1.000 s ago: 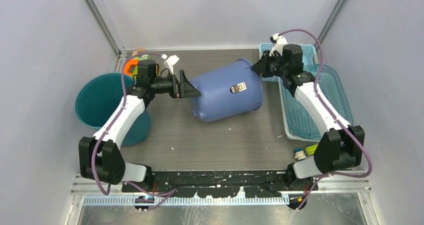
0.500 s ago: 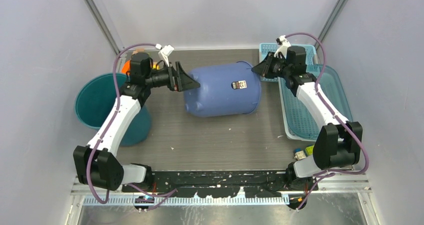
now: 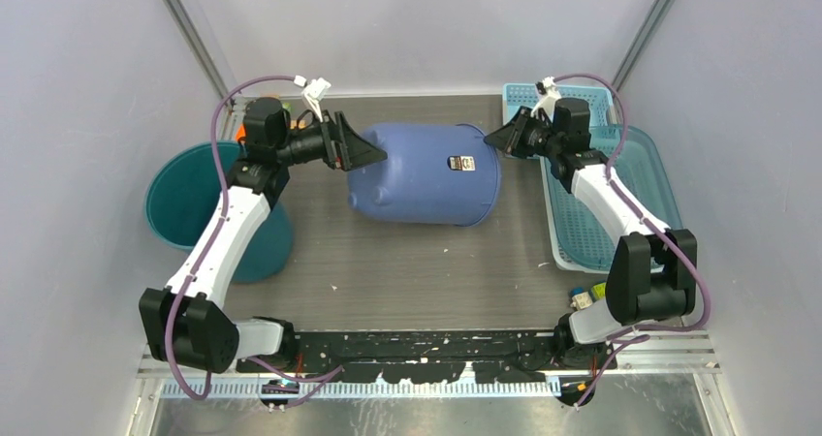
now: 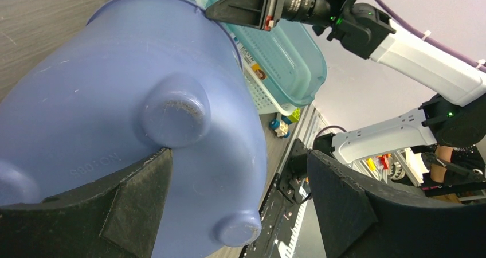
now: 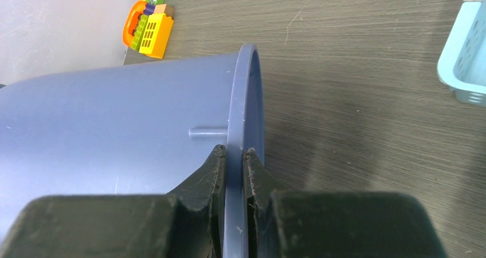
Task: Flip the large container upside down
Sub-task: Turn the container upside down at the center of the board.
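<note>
The large blue container [image 3: 426, 174] lies on its side in the middle of the table, its base to the left and its mouth to the right. My left gripper [image 3: 361, 153] is open wide at the base; in the left wrist view [image 4: 238, 155] one finger [image 4: 132, 206] rests against the container's footed bottom [image 4: 143, 92], and the other finger stands clear of it. My right gripper [image 3: 496, 138] is shut on the container's rim, which runs between its fingertips in the right wrist view [image 5: 235, 153]. The container's wall [image 5: 114, 114] fills the left of that view.
A teal bucket [image 3: 184, 199] stands at the left under my left arm. A teal tray [image 3: 620, 213] and a light blue basket [image 3: 582, 95] lie at the right. Toy bricks [image 5: 148, 23] sit at the back left. A small toy [image 3: 582, 298] lies by the right base.
The container has swung from slanted to nearly level. The left gripper moved up, the right one keeping its hold on the rim.
</note>
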